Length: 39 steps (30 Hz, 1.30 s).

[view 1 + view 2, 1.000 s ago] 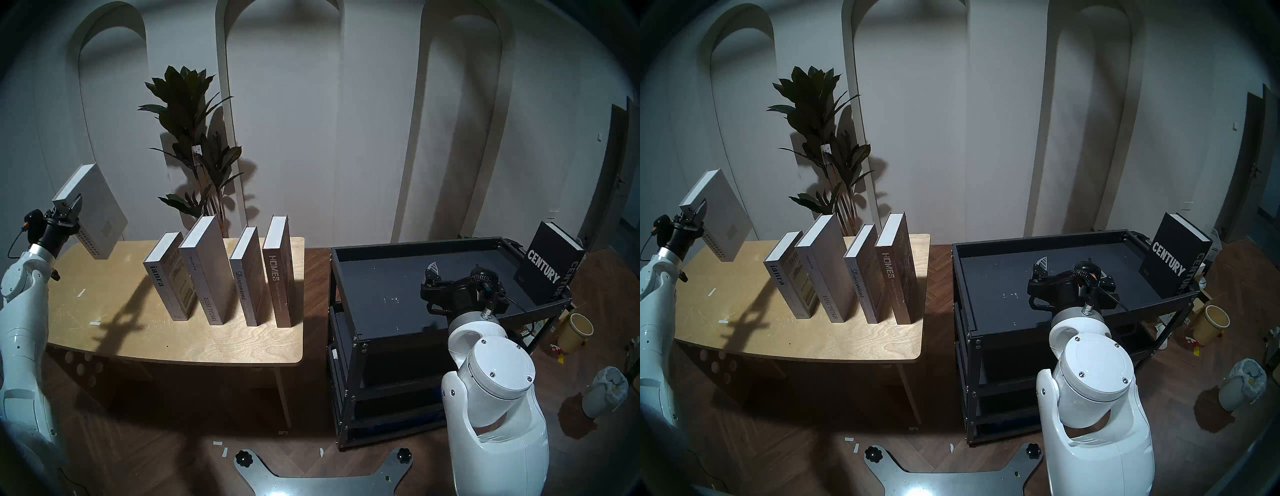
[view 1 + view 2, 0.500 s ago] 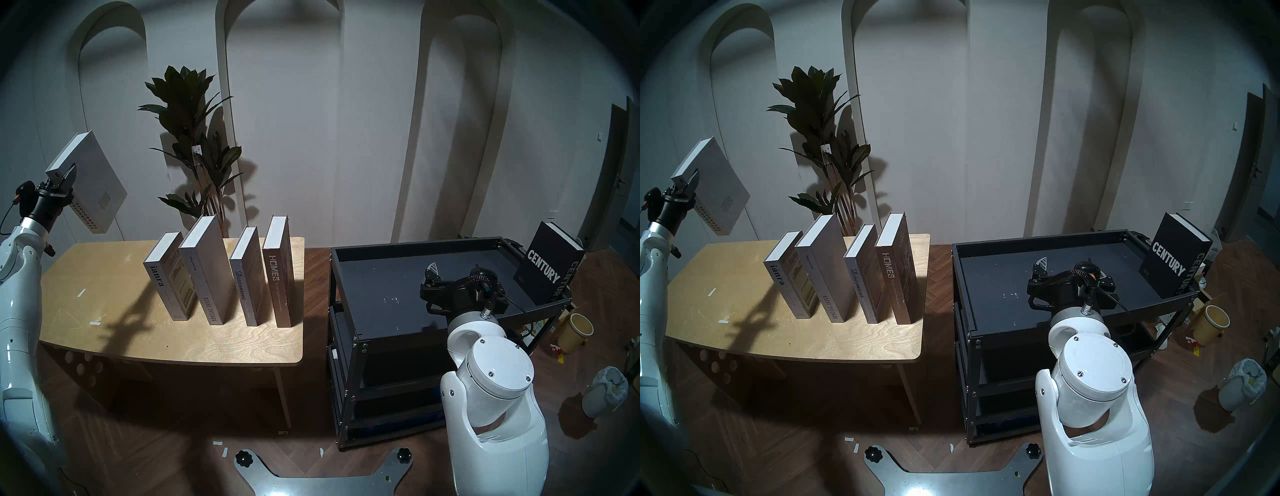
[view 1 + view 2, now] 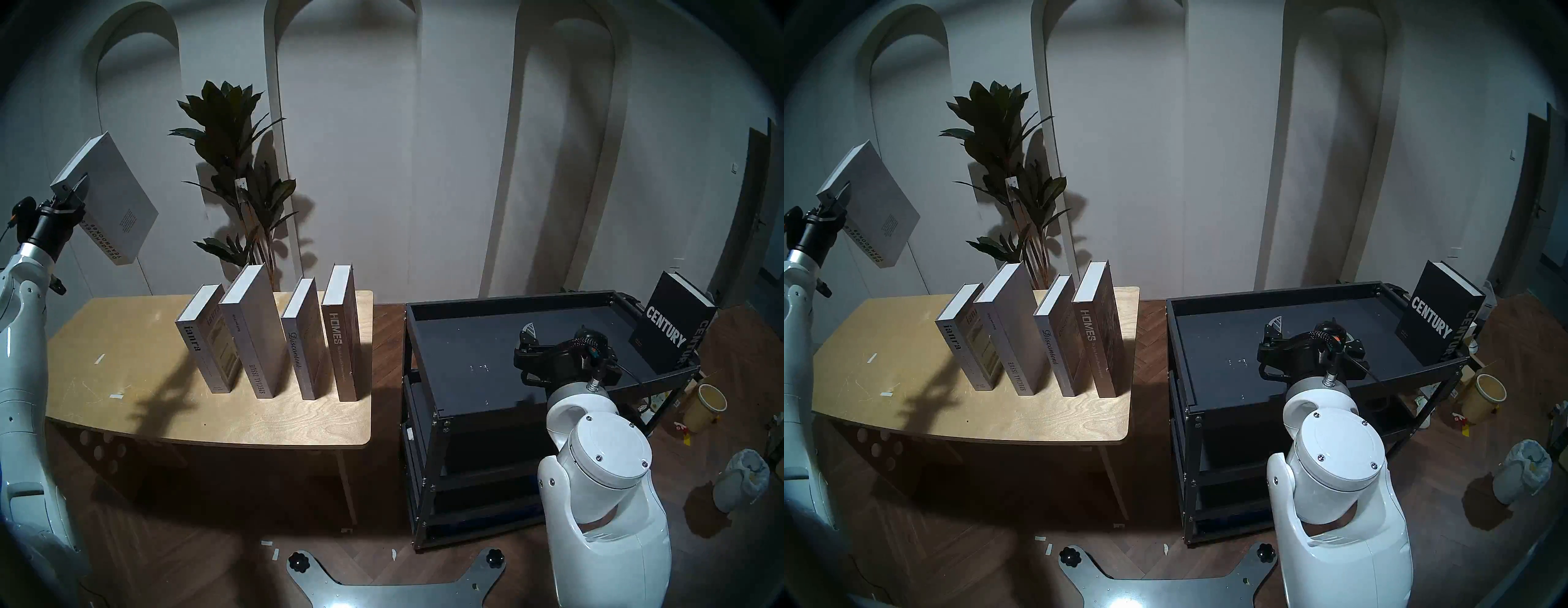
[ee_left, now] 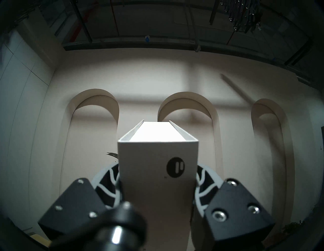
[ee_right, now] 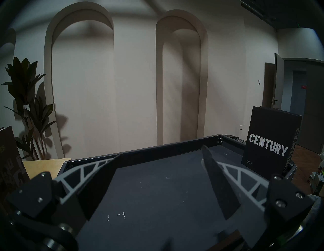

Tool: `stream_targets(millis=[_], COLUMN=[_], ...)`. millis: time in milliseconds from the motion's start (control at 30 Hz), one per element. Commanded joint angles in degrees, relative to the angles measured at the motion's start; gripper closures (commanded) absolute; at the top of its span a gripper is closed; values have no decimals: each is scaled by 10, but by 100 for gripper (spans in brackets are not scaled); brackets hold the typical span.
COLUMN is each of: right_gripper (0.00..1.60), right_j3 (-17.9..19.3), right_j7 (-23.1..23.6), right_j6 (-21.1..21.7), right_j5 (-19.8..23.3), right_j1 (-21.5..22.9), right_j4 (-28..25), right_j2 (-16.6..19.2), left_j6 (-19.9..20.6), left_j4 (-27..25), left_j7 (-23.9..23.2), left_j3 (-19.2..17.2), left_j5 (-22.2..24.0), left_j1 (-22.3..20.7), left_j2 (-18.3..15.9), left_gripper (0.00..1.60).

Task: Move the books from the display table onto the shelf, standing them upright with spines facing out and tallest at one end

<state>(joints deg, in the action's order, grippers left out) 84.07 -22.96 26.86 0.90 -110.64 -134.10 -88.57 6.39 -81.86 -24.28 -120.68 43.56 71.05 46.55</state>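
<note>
The shelf (image 3: 509, 305) is seen at the right with the black CENTURY book (image 3: 670, 327) stood at its far right end, and the tabletop (image 3: 127, 382) at the left is occupied by four upright books (image 3: 271, 335), spines forward. The white yearbook (image 3: 114, 199) is held high above the tabletop's left end, tilted, with its spine turned down and toward the robot. It is judged to be a stiff, heavy hardcover with smooth boards, so slipping or swinging is to be expected when it is taken by one corner; a hold across the thickness nearer the middle of the spine is judged steadier. The left fingers (image 4: 108, 185) are clamped on the yearbook's spine end; the right fingers (image 5: 87, 180) are spread wide over the shelf, holding nothing. Against the earlier frames, the yearbook is seen higher and clear of the tabletop, while the right arm is unchanged
</note>
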Motion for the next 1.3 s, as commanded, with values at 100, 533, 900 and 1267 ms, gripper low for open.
stream_targets(millis=[100, 533, 900, 1267], right_gripper=[0, 0, 0, 0], right_j3=[0, -26, -69, -122], right_j7=[-2, -1, 12, 26], right_j6=[-2, -8, -2, -2], right_j5=[1, 4, 6, -2], right_j1=[5, 41, 115, 183], right_j4=[-8, -10, 37, 123], right_j2=[2, 6, -3, -5], left_j6=[35, 106, 169, 223], left_j4=[-79, -184, -264, -347], left_j7=[39, 111, 162, 198], left_j3=[-37, -75, -67, -28], left_j5=[21, 44, 62, 83], left_j1=[0, 14, 25, 24], left_j2=[13, 49, 79, 102], left_gripper=[160, 160, 160, 160])
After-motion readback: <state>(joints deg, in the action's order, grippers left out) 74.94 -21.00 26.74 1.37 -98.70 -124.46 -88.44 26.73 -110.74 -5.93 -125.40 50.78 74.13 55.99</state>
